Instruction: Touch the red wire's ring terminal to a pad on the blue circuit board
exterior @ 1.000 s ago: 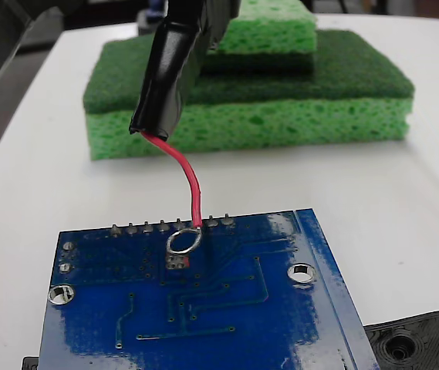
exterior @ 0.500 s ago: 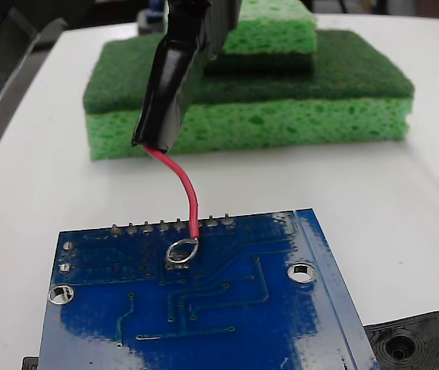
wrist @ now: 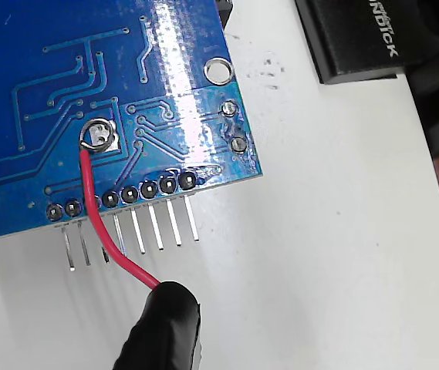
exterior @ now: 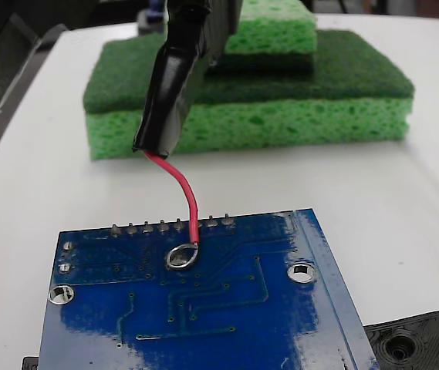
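Note:
The blue circuit board lies flat at the near edge of the white table in the fixed view and fills the upper left of the wrist view. The red wire curves down from a black sleeve held at the top of the frame by my gripper, whose fingers are mostly cut off. The ring terminal rests flat on the board just inside the row of solder joints. In the wrist view the ring terminal encircles a small silver pad, with the red wire running back to the sleeve.
Stacked green sponges stand behind the board. A black plastic part with round holes lies at the board's right corner. Header pins stick out over the table. A black lettered block sits at the wrist view's top right.
The ring terminal has slid a little toward the near side of the board and settled flatter onto it. The sleeve has shifted only slightly.

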Robot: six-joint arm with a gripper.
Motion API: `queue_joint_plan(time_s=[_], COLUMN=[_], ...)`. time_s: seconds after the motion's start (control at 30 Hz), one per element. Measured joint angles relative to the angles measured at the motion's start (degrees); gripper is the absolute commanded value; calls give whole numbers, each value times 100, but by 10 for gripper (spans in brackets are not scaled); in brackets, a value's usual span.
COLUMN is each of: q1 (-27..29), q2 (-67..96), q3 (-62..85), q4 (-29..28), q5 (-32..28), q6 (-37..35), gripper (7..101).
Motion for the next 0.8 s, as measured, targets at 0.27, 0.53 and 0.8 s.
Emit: queue_joint_plan(time_s=[0.27, 0.53, 0.8], q1=[0, 0, -26], q2=[0, 0, 378], q3=[26, 35, -299], q4=[-18, -26, 378], q5=[9, 18, 0], q6=[18, 9, -97], gripper=[1003, 1003, 1003])
